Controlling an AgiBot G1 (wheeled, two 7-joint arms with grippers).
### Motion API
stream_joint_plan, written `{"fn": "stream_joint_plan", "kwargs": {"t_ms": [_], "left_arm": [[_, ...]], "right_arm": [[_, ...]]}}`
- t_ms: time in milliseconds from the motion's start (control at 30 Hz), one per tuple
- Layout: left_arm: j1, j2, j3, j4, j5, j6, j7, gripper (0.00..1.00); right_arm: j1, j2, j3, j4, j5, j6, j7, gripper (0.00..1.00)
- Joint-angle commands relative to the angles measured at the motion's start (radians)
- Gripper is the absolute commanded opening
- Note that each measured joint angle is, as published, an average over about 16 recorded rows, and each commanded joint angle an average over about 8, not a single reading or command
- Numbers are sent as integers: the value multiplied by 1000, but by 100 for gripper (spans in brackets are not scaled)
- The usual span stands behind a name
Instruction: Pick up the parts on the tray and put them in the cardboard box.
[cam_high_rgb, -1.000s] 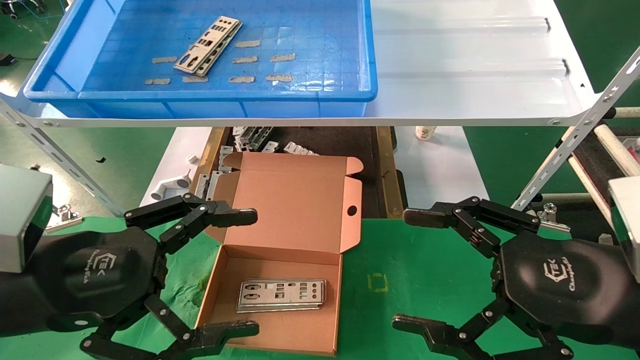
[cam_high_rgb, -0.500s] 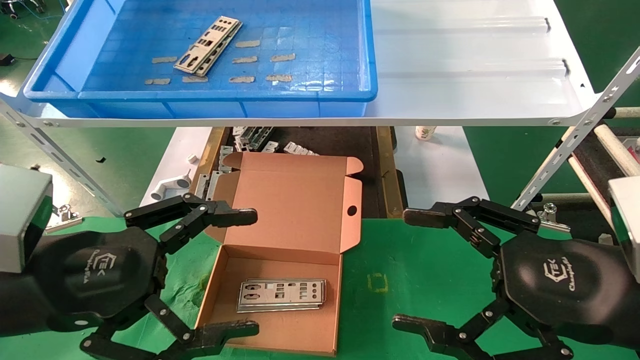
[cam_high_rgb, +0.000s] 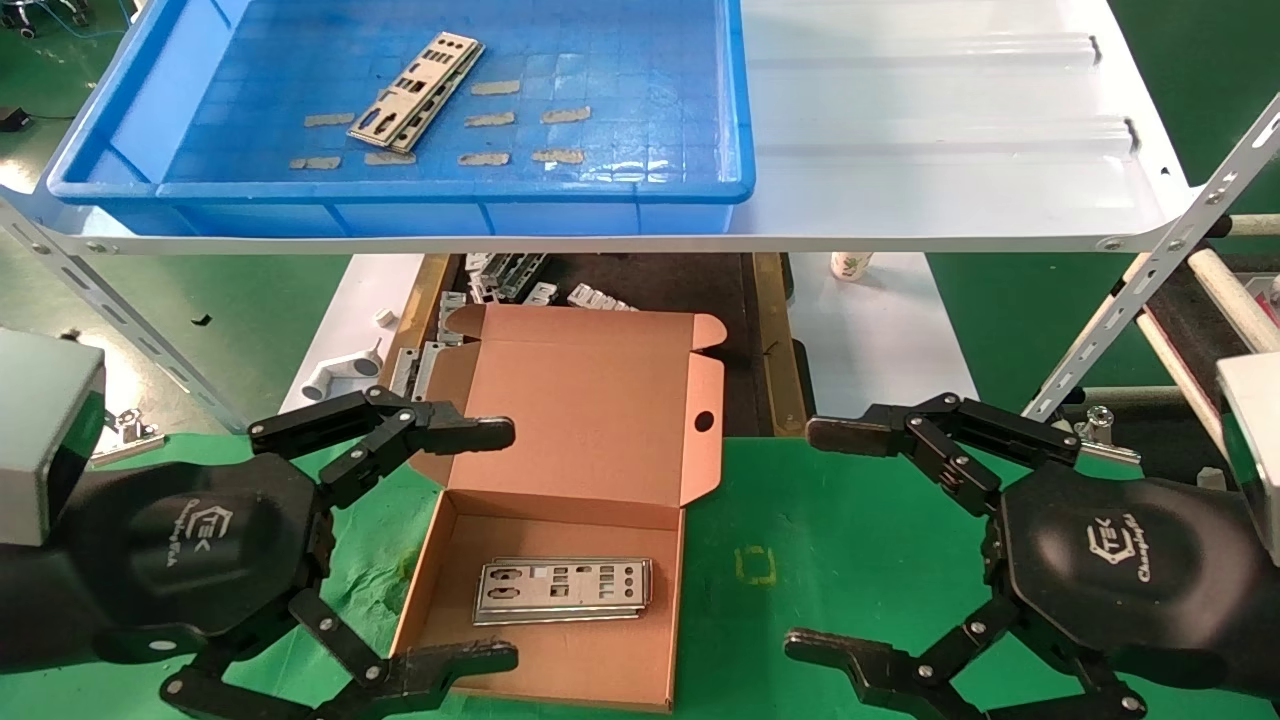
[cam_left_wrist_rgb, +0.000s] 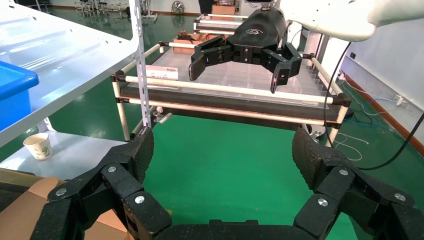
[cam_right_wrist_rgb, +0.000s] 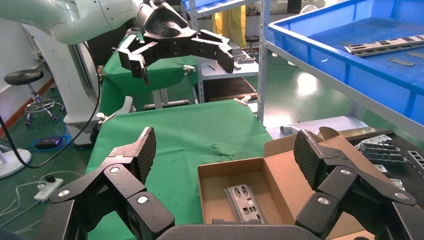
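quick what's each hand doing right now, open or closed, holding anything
Left hand: open, empty, straddling the left side of the flat brown cardboard box.
Right hand: open, empty, above the green mat.

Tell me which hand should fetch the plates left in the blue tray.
Probably the left hand: the parts lie near the middle of the tray, on its side. The right hand is also open but farther across.

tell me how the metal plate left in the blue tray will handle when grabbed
The plate looks thin and punched with cutouts, so probably light and slightly springy. Lying flat on the tray floor, it may slide rather than lift. It won't roll.
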Motion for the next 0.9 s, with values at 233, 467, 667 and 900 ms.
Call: {"fn": "stream_joint_plan", "kwargs": {"t_ms": [233,467,667,900], "left_arm": [[0,0,0,0,0,0,0,100],[0,0,0,0,0,0,0,100],[0,0,0,0,0,0,0,100],[0,0,0,0,0,0,0,100]], "right_arm": [[0,0,0,0,0,0,0,100],[0,0,0,0,0,0,0,100],[0,0,0,0,0,0,0,100],[0,0,0,0,0,0,0,100]]}}
